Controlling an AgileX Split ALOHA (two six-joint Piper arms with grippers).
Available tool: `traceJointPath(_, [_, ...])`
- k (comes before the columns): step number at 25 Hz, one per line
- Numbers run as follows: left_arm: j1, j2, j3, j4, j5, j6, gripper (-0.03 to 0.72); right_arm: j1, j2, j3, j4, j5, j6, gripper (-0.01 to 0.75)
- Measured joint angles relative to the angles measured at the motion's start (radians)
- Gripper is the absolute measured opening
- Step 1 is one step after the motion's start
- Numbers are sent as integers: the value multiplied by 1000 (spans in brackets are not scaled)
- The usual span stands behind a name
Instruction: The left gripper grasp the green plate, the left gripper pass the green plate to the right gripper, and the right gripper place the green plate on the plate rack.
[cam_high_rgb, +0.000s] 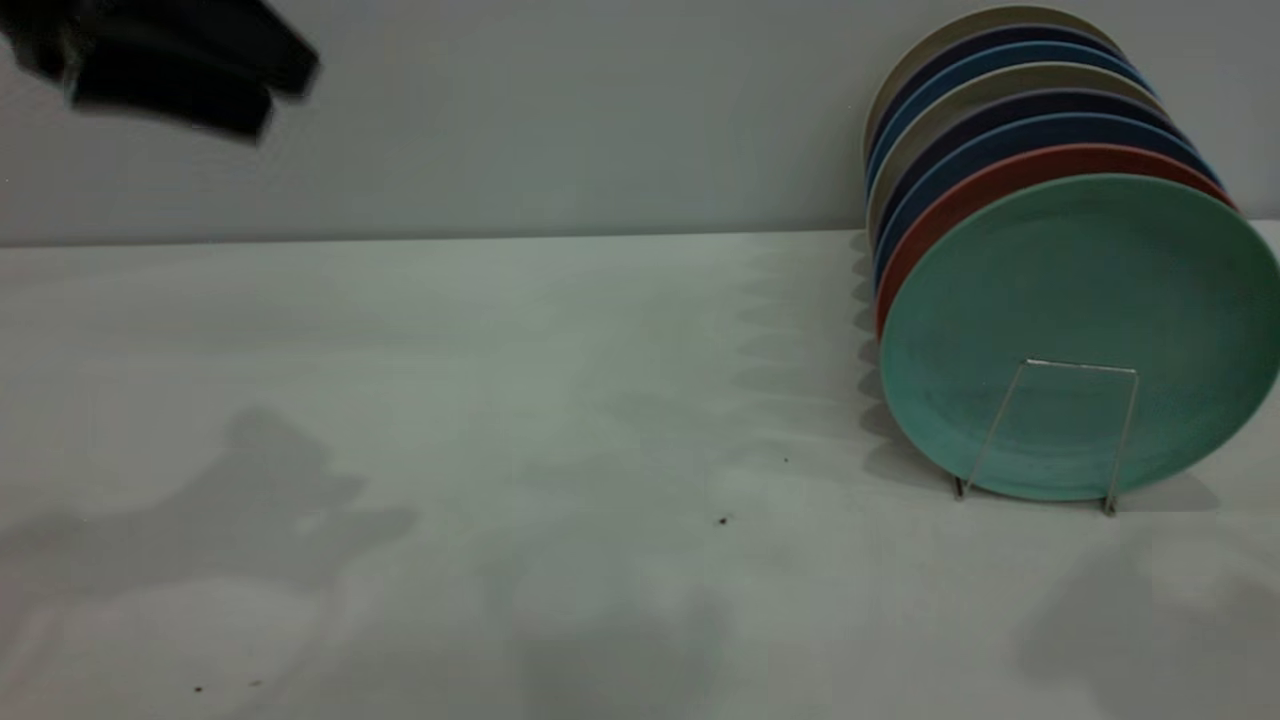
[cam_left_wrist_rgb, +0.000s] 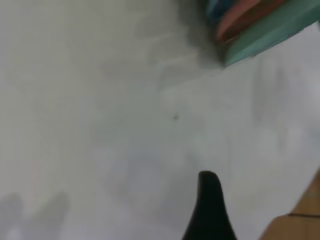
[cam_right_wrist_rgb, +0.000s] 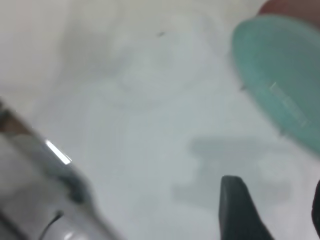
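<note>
Standing in plate rack (cam_high_rgb: 1080, 368) at surface's (cam_high_rgb: 500, 400) right edge, green plate (cam_high_rgb: 1085, 330) placed; task looks done. Left tool (cam_high_rgb: 170, 70) raised over far-left corner, grip state unclear. Right tool (cam_right_wrist_rgb: 272, 210) empty, fingers apart.

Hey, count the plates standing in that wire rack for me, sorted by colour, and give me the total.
In the plate rack, front to back:
green plate: 1
salmon plate: 1
blue plates, dark and lighter shades together: 4
cream plates: 2
Total: 8 plates
</note>
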Motion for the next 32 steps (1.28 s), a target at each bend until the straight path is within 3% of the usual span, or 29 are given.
traceJointPath(3, [0,-125,0,32,45,-66,592,0,-92,0,-24,100,121,375])
traceJointPath(8, [0,-314,0,192,107,-215,592,0,-232,33,-56,117,355,375])
traceJointPath(14, [0,-489,2,474,211,-487,592,0,-437,244,-188,126,477,375])
traceJointPath(18, [0,-557,27,618,211,-623,592,0,-573,426,-304,126,562,375])
traceJointPath(24, [0,-663,220,710,211,-665,592,0,-768,625,-342,54,597,375])
traceJointPath(32, [0,-838,557,767,187,-668,592,0,-933,657,-341,9,610,375])
